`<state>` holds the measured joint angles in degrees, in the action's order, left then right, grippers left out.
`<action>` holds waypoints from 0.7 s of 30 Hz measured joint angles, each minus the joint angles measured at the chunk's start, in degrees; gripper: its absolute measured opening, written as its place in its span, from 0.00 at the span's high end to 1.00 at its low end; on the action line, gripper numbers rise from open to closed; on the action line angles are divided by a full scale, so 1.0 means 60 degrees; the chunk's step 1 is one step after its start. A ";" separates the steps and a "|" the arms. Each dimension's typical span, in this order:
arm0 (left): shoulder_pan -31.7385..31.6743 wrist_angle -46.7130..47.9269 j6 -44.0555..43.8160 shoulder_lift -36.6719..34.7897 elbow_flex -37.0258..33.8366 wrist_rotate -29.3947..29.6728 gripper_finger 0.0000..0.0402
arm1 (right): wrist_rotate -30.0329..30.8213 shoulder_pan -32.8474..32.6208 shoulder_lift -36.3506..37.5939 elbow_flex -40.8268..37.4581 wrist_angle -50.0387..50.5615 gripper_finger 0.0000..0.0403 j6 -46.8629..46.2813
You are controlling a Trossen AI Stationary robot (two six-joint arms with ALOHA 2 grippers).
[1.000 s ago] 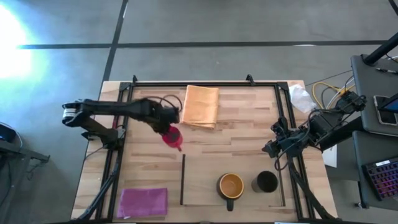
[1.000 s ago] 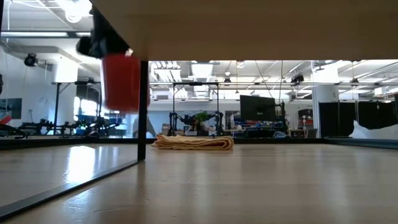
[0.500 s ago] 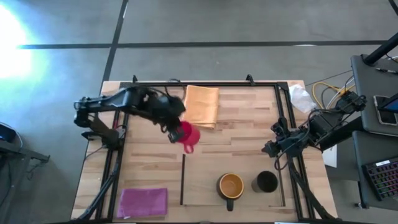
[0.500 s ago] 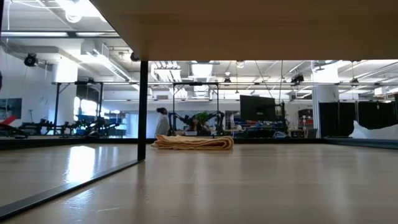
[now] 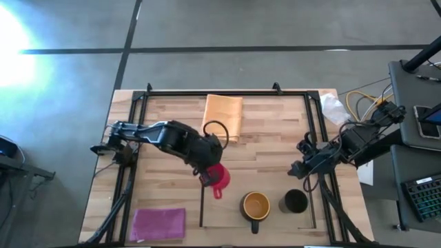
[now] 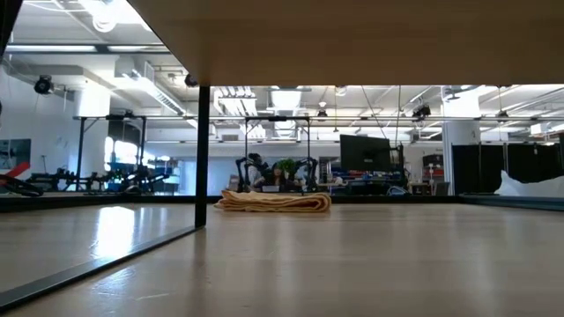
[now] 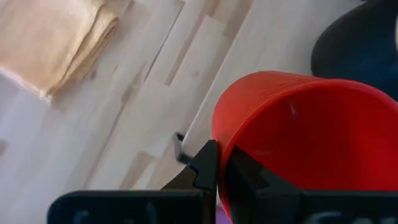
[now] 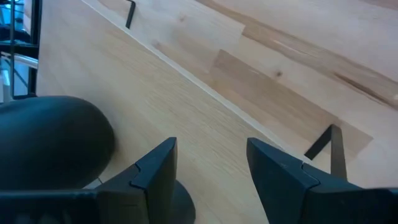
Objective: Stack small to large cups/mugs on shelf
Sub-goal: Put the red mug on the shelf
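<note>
From above, I had the left gripper (image 5: 209,172) clamped on the red mug (image 5: 218,177), carried just over the shelf's (image 5: 227,207) left strip, left of the brown mug (image 5: 255,205). The black mug (image 5: 295,201) stood right of the brown one, both on the shelf. The right gripper (image 5: 298,167) waited just above the black mug.

The low view showed only the orange cloth (image 6: 273,202) far across the desk (image 6: 352,264); no mug or arm.

The left wrist view showed a finger (image 7: 208,168) pinching the red rim (image 7: 298,143).

In the right wrist view its jaws stood apart over the shelf.

My worry: a rim pinch is thin, so the mug could swing, slip, or land on the strip and tip.
</note>
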<state>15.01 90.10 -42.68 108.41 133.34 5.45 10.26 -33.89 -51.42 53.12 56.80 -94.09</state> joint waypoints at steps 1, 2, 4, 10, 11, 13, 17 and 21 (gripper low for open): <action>0.0063 0.0007 -0.0168 -0.0009 -0.0012 0.0000 1.00 | 0.0000 0.0000 -0.0001 0.0000 0.0012 0.54 0.0007; 0.0178 -0.0019 -0.0318 -0.0075 -0.0064 0.0018 1.00 | -0.0003 0.0000 -0.0007 0.0000 0.0051 0.54 0.0048; 0.0411 -0.0072 -0.0463 -0.0093 -0.0105 -0.0028 1.00 | -0.0002 0.0002 -0.0019 0.0000 0.0081 0.54 0.0176; 0.0972 -0.0588 -0.0399 0.0052 -0.0102 -0.0227 1.00 | 0.0004 0.0000 -0.0041 0.0000 0.0091 0.54 0.0292; 0.1077 -0.0752 -0.0332 0.0108 -0.0102 -0.0278 1.00 | 0.0007 0.0000 -0.0041 0.0000 0.0087 0.54 0.0335; 0.1282 -0.0898 -0.0332 0.0208 -0.0102 -0.0369 1.00 | 0.0007 0.0000 -0.0041 0.0000 0.0087 0.54 0.0424; 0.1501 -0.0911 -0.0588 0.0436 -0.0102 -0.0395 1.00 | 0.0007 0.0000 -0.0041 0.0000 0.0084 0.54 0.0467; 0.1573 -0.0929 -0.0589 0.0740 -0.0102 -0.0346 1.00 | 0.0007 0.0000 -0.0041 0.0000 0.0066 0.54 0.0532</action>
<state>24.44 84.52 -46.22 112.85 132.73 3.38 10.31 -33.89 -51.66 53.12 57.19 -90.89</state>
